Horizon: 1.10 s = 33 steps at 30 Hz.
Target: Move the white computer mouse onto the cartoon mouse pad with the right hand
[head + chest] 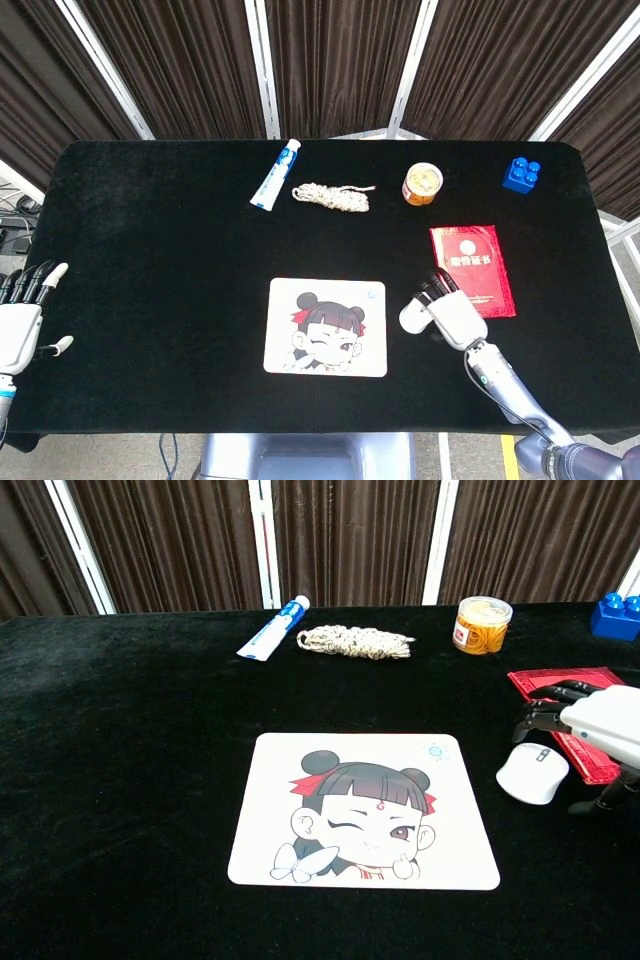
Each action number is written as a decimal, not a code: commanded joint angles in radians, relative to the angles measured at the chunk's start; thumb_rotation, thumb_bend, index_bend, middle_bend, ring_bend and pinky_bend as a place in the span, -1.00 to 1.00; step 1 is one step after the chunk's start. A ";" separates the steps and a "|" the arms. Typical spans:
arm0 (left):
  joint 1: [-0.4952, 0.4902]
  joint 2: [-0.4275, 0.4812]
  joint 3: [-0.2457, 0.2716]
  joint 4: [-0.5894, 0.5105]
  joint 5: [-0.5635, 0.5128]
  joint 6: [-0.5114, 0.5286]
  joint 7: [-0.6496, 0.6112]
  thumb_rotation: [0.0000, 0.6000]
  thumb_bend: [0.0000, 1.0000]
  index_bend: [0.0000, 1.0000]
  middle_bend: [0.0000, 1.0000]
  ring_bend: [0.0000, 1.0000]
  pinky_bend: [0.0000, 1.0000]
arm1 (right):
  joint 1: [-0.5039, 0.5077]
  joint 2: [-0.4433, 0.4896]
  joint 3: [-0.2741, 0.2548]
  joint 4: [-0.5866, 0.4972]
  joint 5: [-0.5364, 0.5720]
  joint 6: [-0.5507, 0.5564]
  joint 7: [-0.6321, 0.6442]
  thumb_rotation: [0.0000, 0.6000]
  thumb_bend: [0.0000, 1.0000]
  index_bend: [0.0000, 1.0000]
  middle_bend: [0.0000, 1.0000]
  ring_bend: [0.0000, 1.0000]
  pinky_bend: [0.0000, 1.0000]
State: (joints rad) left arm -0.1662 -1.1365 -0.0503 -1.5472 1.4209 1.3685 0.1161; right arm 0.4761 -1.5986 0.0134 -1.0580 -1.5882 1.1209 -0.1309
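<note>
Hovering at the white mouse's (532,773) three o'clock, the right hand (597,730) spreads empty fingers, readying a grasp on the mouse.

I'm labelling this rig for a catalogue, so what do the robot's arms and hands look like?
Both hands have white shell backs and dark, slim, segmented fingers. The left hand has white caps on its thumb tip and one fingertip. The right hand sits on a slender light-grey forearm with a small teal marking near the wrist.
</note>
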 commanded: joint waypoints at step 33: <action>-0.004 0.002 -0.001 -0.008 -0.011 -0.010 -0.003 1.00 -0.73 -1.00 -1.00 -1.00 -1.00 | 0.012 -0.039 -0.020 0.039 -0.023 0.044 0.010 1.00 -0.91 0.19 -0.10 -0.66 -0.51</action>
State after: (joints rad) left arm -0.1702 -1.1348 -0.0511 -1.5550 1.4097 1.3589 0.1128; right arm 0.4889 -1.6368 -0.0039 -1.0186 -1.6065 1.1590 -0.1241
